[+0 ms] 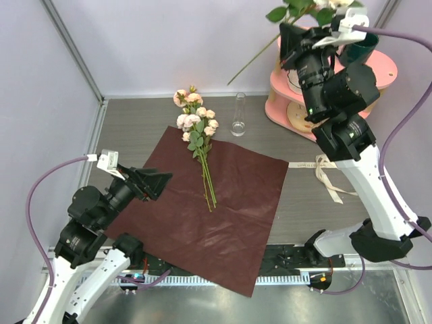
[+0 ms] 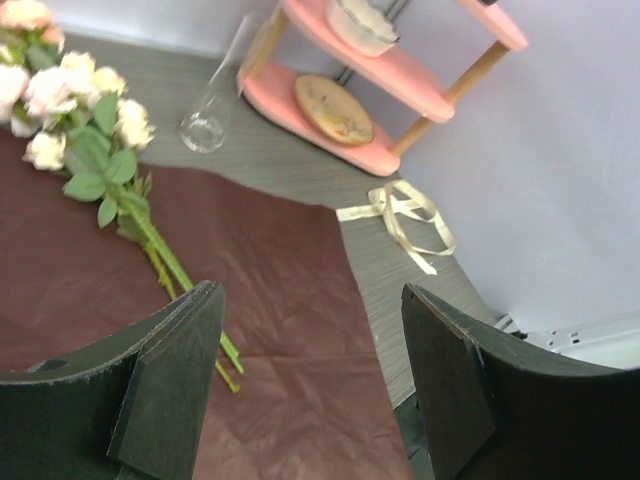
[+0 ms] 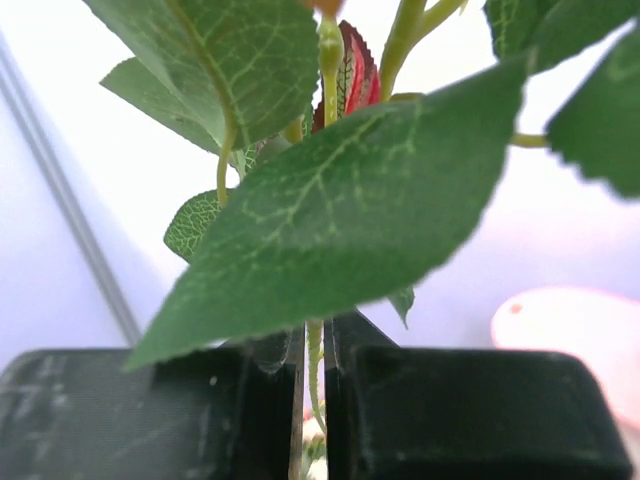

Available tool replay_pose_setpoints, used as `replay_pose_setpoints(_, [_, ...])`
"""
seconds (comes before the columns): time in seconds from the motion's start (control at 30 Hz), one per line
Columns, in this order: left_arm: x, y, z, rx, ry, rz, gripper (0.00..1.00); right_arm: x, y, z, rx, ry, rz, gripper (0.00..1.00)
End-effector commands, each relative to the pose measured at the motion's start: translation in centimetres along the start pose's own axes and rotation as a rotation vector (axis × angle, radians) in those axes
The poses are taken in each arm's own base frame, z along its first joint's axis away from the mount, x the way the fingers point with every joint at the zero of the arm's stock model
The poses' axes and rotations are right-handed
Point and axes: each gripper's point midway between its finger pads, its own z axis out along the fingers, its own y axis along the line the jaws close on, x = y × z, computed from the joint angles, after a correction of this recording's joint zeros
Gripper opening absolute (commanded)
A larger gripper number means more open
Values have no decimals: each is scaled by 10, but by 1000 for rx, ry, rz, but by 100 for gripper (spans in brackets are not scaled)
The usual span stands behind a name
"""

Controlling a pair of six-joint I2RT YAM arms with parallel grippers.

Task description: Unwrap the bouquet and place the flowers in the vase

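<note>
The bouquet lies unwrapped: several cream and pale-pink flowers (image 1: 196, 125) (image 2: 70, 110) rest on the flat maroon wrapping paper (image 1: 223, 216) (image 2: 280, 270), heads toward the far side. The clear glass vase (image 1: 238, 115) (image 2: 205, 120) stands upright just right of the flower heads. My right gripper (image 1: 287, 37) (image 3: 312, 350) is raised high at the back right, shut on the thin stem (image 3: 316, 370) of one leafy flower; its leaves (image 3: 330, 210) fill the wrist view. My left gripper (image 1: 150, 182) (image 2: 310, 300) hovers open over the paper's left part, holding nothing.
A pink two-tier shelf (image 1: 283, 101) (image 2: 340, 110) stands at the back right, with a dark green mug (image 1: 361, 44) and a white bowl (image 2: 365, 22) on it. The loose beige ribbon (image 1: 327, 174) (image 2: 405, 210) lies on the table right of the paper.
</note>
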Motion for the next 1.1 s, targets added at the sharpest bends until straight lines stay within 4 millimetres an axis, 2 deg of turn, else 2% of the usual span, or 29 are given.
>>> replay_pose_setpoints(0.0, [17,21,-7,-96,39,-32,75,-27,-18,25,119,-87,-159,1])
replay_pose_setpoints(0.1, [16,18,-5,-90,54,-35,75,-33,-27,35,151,-105,-202,1])
replay_pose_setpoints(0.23, [13,11,1,-68,72,-25,76,-18,-38,54,150,-84,-213,1])
replay_pose_setpoints(0.57, [21,14,9,-63,92,-38,77,20,-38,72,95,-8,-198,1])
replay_pose_setpoints(0.7, [23,16,10,-67,100,-37,77,30,-39,76,93,10,-199,1])
replay_pose_setpoints(1.07, [30,21,18,-72,118,-27,77,48,-27,75,23,63,-156,1])
